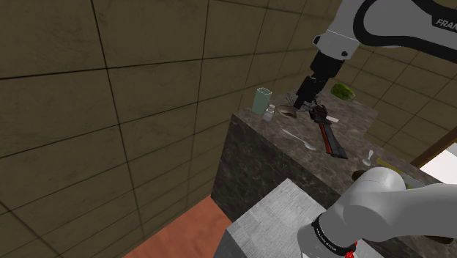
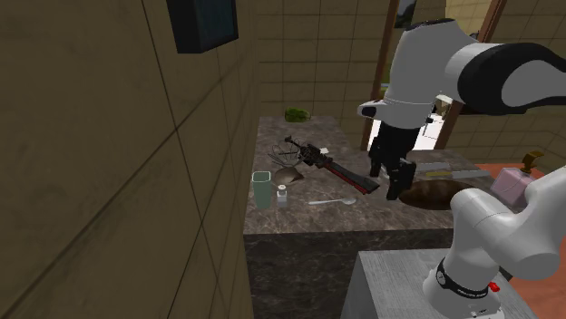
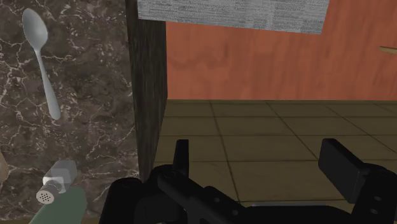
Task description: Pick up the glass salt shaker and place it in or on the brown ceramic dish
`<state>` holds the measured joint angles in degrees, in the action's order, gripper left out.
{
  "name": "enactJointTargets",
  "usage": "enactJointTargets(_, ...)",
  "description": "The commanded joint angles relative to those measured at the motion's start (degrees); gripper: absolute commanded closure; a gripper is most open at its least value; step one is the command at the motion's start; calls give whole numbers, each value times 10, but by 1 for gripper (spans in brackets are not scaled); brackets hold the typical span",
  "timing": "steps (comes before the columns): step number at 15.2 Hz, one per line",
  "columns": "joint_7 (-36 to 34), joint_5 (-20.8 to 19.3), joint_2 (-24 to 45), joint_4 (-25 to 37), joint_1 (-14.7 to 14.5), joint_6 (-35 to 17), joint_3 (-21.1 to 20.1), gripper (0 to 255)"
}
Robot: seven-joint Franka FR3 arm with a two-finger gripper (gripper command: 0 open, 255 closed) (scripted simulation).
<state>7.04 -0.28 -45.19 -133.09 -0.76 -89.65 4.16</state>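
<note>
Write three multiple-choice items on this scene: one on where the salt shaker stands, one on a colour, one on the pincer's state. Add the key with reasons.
1. The salt shaker stands:
A) beside the cup
B) on the floor
C) atop the robot's stand

2. The cup is:
A) red
B) pale green
C) black

3. The pincer is:
A) shut on the shaker
B) shut on the cup
C) open and empty

Key:
1 A, the two stand side by side on the counter.
2 B, its wall shows pale green in both exterior views.
3 C, the wrist view shows its fingers apart with nothing between them.
</note>
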Motion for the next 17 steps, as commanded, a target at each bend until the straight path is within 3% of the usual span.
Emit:
enactJointTargets(1, 0, 0, 0, 0, 0, 0, 0, 0)
enactJointTargets(10, 77, -37, 140, 20, 16, -114, 74, 0)
enactJointTargets(17, 141, -35, 273, 76, 23, -187, 128, 0)
